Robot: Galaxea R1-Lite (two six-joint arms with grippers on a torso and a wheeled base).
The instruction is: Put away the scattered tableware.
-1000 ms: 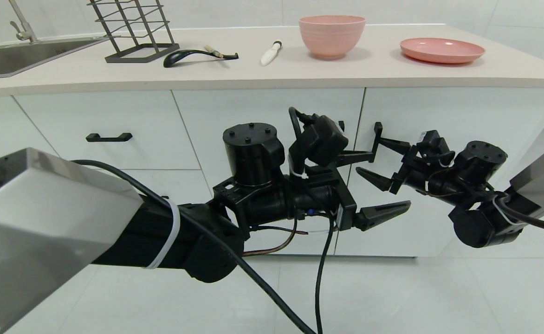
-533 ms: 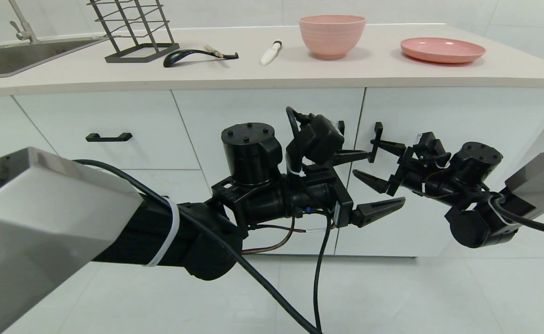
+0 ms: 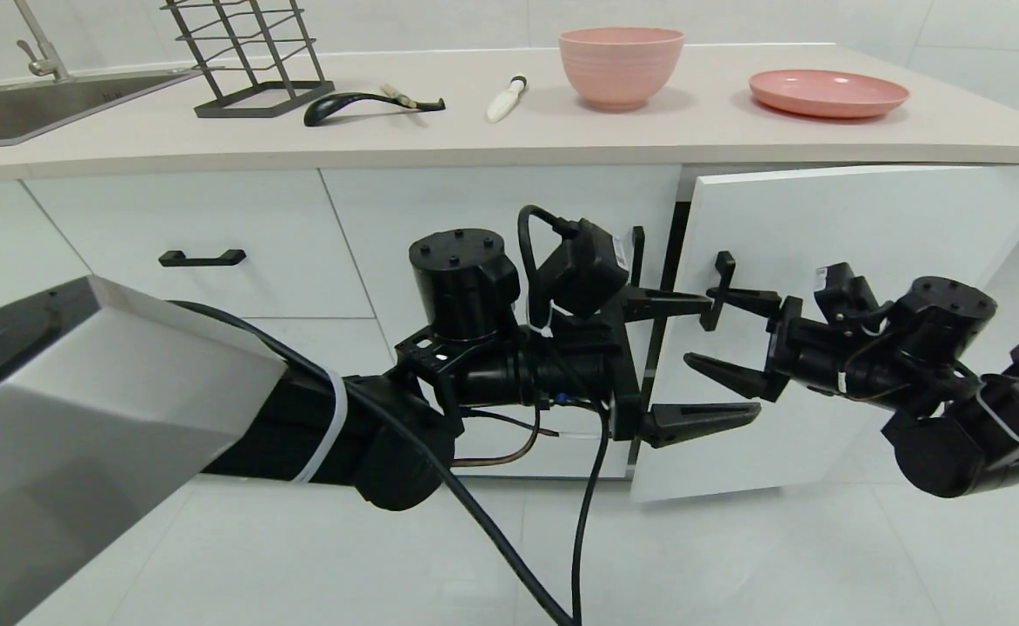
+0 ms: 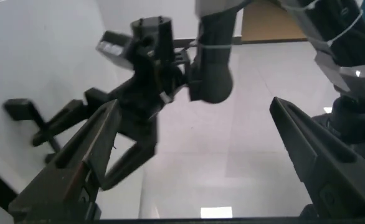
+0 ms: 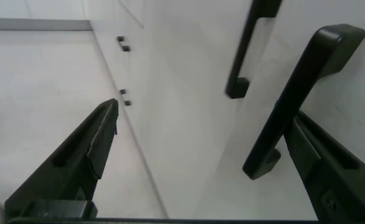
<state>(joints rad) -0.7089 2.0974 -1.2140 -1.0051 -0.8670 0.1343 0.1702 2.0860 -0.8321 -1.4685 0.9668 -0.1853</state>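
**Checker:** Right arm, quick?

**Operator:** My right pincer (image 3: pixel 703 328) is spread wide, low in front of the cabinets. The black door handle (image 3: pixel 722 276) sits between its fingers, right up against the upper one. I can't tell whether it actually presses on it. Nothing is pinched.

**Checker:** And the door?

**Operator:** The cabinet door (image 3: pixel 831 217) carrying that handle stands ajar. There's a dark gap along its edge on the side toward my left pincer (image 3: pixel 733 355). The neighbour door's handle (image 5: pixel 250 50) is just past the right pincer.

**Checker:** Left one?

**Operator:** Also spread, holding nothing, just beside the right pincer. In the head view their tips overlap. In the left wrist view I see the right pincer beyond my left fingers, at the handle.

**Checker:** Tableware?

**Operator:** All of it is up on the surface (image 3: pixel 475 139), well above and beyond both pincers.
- The pink bowl (image 3: pixel 621 65) is upright, above the left pincer.
- The pink plate (image 3: pixel 827 93) is above the right pincer, apart from the bowl.
- A white-handled utensil (image 3: pixel 507 98) lies just beside the bowl, on the side away from the right pincer.
- The black spoon (image 3: pixel 362 102) is further that way, with a small wooden-handled piece (image 3: pixel 398 94) by its handle. I can't tell if they touch.
- The wire rack (image 3: pixel 240 109) is next along.
- The sink (image 3: pixel 57 96) is farthest from both pincers.
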